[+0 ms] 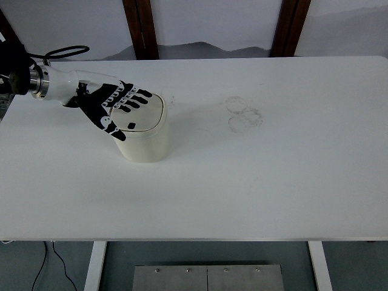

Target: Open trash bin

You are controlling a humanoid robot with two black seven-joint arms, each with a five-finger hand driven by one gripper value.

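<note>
A small cream trash bin with a rounded square lid stands on the white table, left of centre. Its lid is shut, and a small dark button shows near the lid's front edge. My left hand reaches in from the left edge and hovers over the lid's left part, fingers spread and holding nothing. I cannot tell whether it touches the lid. The right arm is out of view.
Faint ring marks lie on the table right of the bin. Two dark wooden posts stand behind the far edge. A black cable loops off my left forearm.
</note>
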